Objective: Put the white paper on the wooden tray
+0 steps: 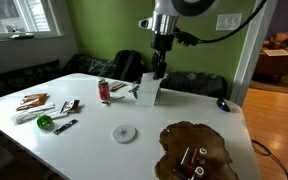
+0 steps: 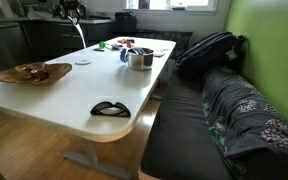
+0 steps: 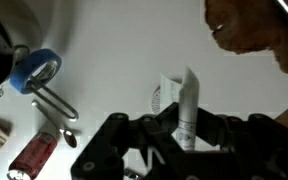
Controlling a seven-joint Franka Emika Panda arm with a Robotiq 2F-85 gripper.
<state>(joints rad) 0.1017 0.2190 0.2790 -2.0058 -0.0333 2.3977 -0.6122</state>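
I reckon I'm at the carry step: pickup looks done, drop-off not yet.

Closest in, on the wrist view, my gripper (image 3: pixel 187 128) is pinched almost closed on the upper edge of the paper (image 3: pixel 187 95). The sheet hangs down on edge between the fingers, a bit curled. I can't tell whether its bottom edge is clear of the table (image 1: pixel 84 140).

A bit further out, the round disc (image 1: pixel 124 133) lies flat on the table, near the sheet but apart from it.

Further again is the tray (image 3: pixel 249 30), up in the right corner of the wrist view and well apart from me. In an exterior view it's at the near right of the table, with me and the paper over near the disc. A couple of small things (image 1: pixel 189 160) already sit on it.

Next move as I see it: lift a touch, swing across over the tray, and aim for bare wood. Then go low enough that the floppy sheet lays over flat, and open up.

Pose-wise, the arm comes in from above with the wrist pointing straight down and the fingers vertical.
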